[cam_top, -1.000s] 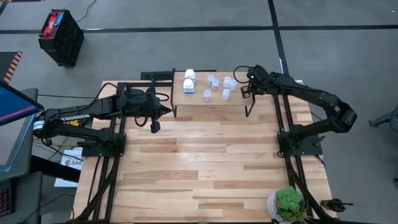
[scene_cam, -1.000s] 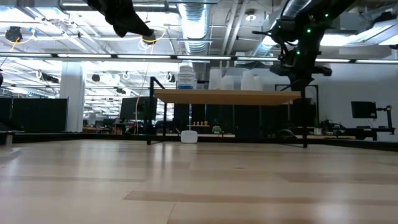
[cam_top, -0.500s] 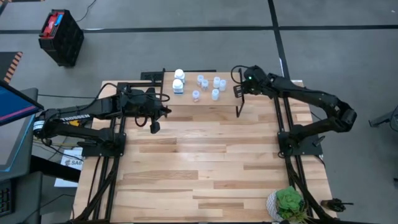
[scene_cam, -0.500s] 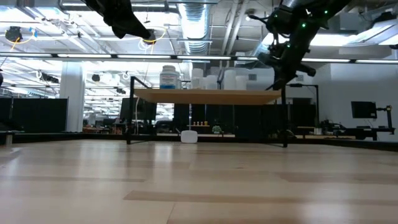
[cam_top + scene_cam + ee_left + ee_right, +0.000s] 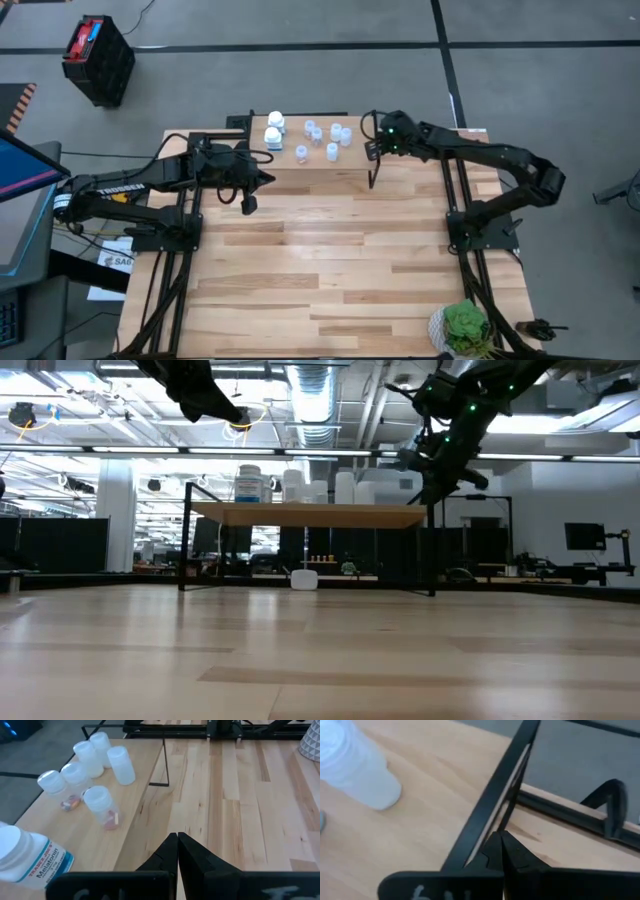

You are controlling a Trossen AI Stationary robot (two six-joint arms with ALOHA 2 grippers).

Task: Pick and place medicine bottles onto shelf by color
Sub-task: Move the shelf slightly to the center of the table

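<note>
The shelf (image 5: 350, 165), a low light-wood board on black legs, stands at the table's far edge. On it stand two white bottles (image 5: 273, 130) and several small pale-topped bottles (image 5: 325, 140); both kinds also show in the left wrist view, a white one (image 5: 25, 855) and the small ones (image 5: 100, 807). My right gripper (image 5: 372, 150) is shut at the shelf's right end. My left gripper (image 5: 268, 178) is shut and empty, held above the table in front of the shelf's left end. My right gripper touches the shelf's black metal frame bar (image 5: 490, 810) at its right end with its shut fingertips (image 5: 501, 842). The fingers come from the table's right side, slanting down. The shelf stands on its legs on the table.
A potted green plant (image 5: 463, 326) stands at the table's near right corner. A black crate (image 5: 98, 58) sits on the floor beyond the far left corner. Bare wooden tabletop (image 5: 330, 260) lies in front of the shelf.
My right gripper has moved toward the table's left edge, staying shut against the shelf's right end. The shelf has slid along the table toward the left edge with it, and the bottles have stayed upright on top.
</note>
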